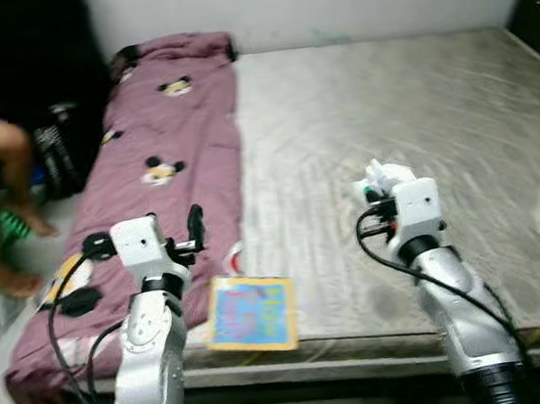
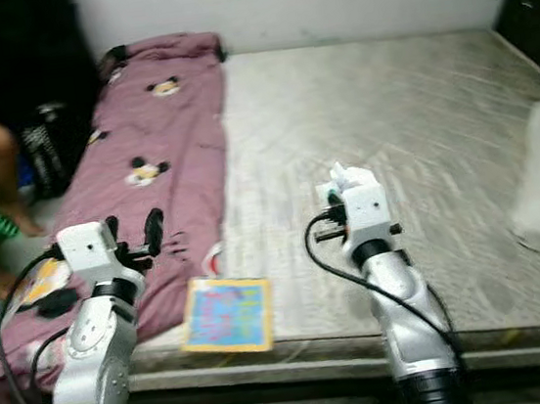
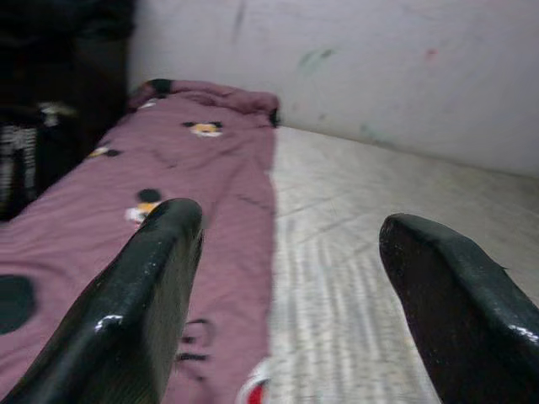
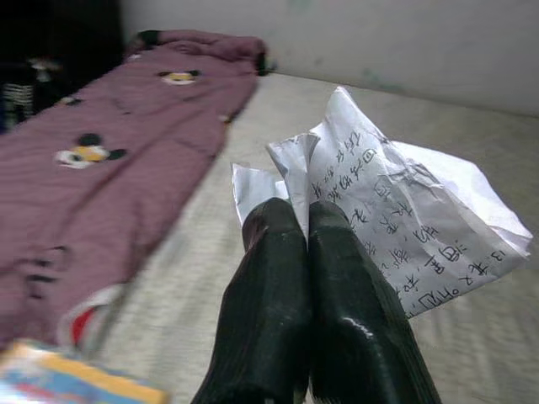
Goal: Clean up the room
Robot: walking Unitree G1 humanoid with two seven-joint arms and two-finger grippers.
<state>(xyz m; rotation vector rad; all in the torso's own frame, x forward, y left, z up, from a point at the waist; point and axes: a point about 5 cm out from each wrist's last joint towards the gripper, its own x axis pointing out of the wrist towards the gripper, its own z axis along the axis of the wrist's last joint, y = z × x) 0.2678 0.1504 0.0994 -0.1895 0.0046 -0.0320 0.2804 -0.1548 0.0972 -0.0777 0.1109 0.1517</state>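
Above bare grey mattress (image 1: 356, 103), right gripper (image 4: 305, 220) pinches crumpled handwritten paper (image 4: 396, 219); left gripper (image 3: 286, 252) spread w/ nothing held.

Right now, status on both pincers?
Right pincer shut on crumpled paper, over mattress. Left pincer open, empty, above purple blanket. Book at mattress edge.

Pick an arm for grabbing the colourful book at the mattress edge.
Left. The left gripper is open, free and nearer the book; the right gripper is shut on crumpled paper.
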